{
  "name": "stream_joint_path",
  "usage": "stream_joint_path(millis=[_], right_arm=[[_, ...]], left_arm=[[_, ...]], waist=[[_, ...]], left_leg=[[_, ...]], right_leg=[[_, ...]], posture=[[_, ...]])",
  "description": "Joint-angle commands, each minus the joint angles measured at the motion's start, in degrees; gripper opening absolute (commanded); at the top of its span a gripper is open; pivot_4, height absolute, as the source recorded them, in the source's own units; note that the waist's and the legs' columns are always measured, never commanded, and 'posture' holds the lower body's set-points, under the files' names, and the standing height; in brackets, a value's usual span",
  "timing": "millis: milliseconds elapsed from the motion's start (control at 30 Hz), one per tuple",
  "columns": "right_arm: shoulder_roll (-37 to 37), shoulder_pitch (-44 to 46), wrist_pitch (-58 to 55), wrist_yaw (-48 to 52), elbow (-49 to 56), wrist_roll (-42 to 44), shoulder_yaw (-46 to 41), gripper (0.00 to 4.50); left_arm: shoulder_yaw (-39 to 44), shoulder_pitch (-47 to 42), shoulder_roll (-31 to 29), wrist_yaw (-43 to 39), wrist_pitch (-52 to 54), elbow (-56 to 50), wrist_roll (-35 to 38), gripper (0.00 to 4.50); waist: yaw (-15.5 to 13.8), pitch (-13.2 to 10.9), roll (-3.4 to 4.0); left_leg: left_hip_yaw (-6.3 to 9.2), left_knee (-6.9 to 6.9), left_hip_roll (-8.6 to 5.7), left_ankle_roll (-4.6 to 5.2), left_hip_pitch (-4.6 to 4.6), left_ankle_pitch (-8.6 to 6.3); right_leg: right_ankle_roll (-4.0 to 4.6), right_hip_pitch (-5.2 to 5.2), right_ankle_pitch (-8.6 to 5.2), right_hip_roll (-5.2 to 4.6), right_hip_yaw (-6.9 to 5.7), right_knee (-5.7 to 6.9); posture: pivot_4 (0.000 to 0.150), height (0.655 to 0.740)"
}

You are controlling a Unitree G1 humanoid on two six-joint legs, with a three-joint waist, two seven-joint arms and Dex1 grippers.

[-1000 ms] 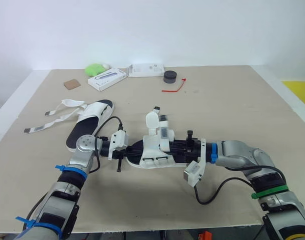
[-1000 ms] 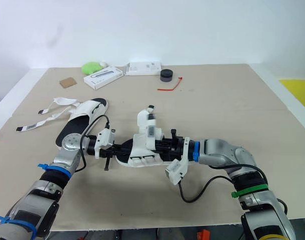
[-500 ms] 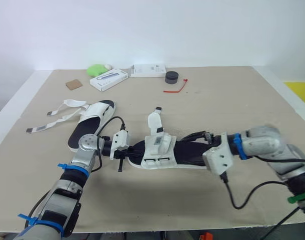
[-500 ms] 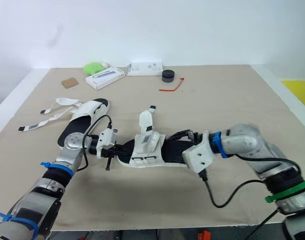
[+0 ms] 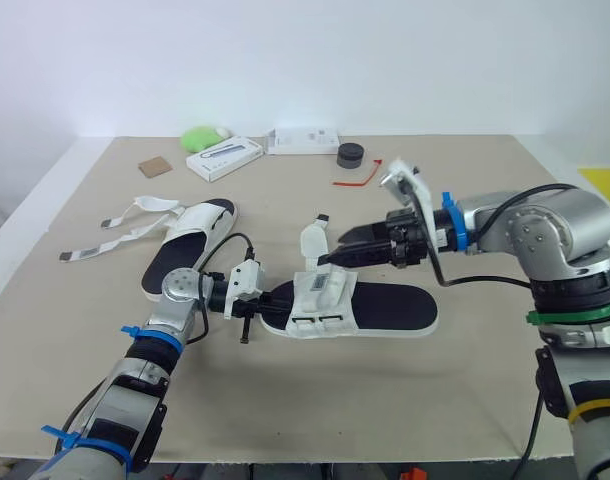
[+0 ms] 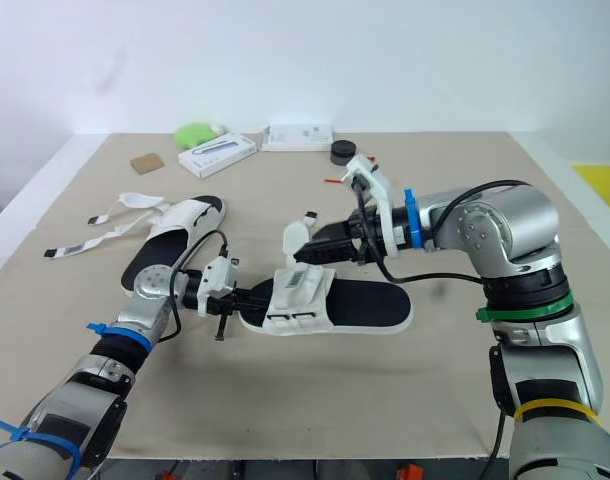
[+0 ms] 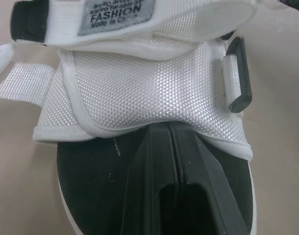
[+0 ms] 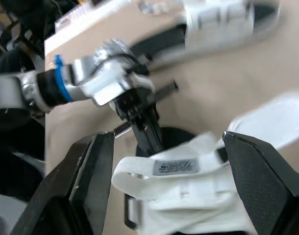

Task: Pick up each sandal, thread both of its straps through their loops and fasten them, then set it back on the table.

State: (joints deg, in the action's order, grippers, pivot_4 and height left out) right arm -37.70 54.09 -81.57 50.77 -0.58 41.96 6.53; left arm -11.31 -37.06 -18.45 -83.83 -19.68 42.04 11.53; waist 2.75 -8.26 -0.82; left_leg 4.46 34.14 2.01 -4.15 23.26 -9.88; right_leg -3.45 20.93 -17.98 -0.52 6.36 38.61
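Swinging up from beside the heel, the right pincer now hangs above the nearer black-soled sandal with white mesh straps, so that heel end lies bare on the beige desk. Its fingers are spread wide, as the right wrist view shows, and they point at the loose white strap that stands up from the sandal's front band. I judge the aim is to catch this free end and feed it through its loop.

At the other end of the same sandal, the left pincer is clenched. Its two black fingers lie together on the black insole, just under the white mesh band with the grey label. Placed so, it seems to pin the shoe flat while the other arm works, though whether it truly grips anything I cannot tell. The black buckle loop sits at the band's side with a short white tab through it.

One strap looks closed across the front and the upright one is not yet fastened, so this sandal seems about half done.

Farther back on the robot's left lies the second black-and-white sandal, its long white straps splayed loose over the desk, untouched. Along the far edge sit a green lump, two flat white boxes, a small black round cap and a red tie.
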Motion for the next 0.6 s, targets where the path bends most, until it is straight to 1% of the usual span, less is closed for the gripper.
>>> stream_joint_path(millis=[33,133,300,600], right_arm=[[4.75,1.92,-8.49,-8.33,-4.60,-2.75,-3.96,3.83],[6.81,2.77,-8.23,-11.36,-8.02,-4.77,-5.27,3.83],[8.27,4.85,-8.54,-11.87,-10.16,-4.71,-6.08,3.83],[11.65,5.76,-10.69,-12.28,-9.44,-3.65,-6.64,3.83]], left_arm=[[-4.24,4.55,-1.24,-0.05,2.27,4.79,-5.77,0.00],[-4.19,4.70,-1.35,-0.02,2.42,4.51,-5.75,0.00],[-4.63,4.52,-2.14,-0.26,2.31,4.21,-6.42,0.00],[-6.17,3.36,-3.18,0.54,1.75,5.24,-8.49,0.00]], waist=[[-0.03,0.05,0.10],[-0.09,0.04,0.14],[0.08,0.05,0.17],[0.20,0.06,0.18]], left_leg=[[0.00,-0.01,-0.03,0.01,0.08,-0.01],[0.02,-0.05,-0.03,0.04,0.13,-0.01],[0.01,-0.04,-0.01,0.05,0.12,-0.01],[0.02,-0.05,0.10,0.07,0.11,-0.01]], right_leg=[[-0.20,0.00,0.11,0.00,0.00,0.01],[-0.18,0.01,0.08,0.04,-0.02,0.11],[-0.22,0.00,0.09,0.07,-0.01,0.11],[-0.20,0.03,0.10,0.21,-0.01,0.13]], posture=[[0.150,0.7400],[0.150,0.7400],[0.150,0.7400],[0.150,0.7400]])
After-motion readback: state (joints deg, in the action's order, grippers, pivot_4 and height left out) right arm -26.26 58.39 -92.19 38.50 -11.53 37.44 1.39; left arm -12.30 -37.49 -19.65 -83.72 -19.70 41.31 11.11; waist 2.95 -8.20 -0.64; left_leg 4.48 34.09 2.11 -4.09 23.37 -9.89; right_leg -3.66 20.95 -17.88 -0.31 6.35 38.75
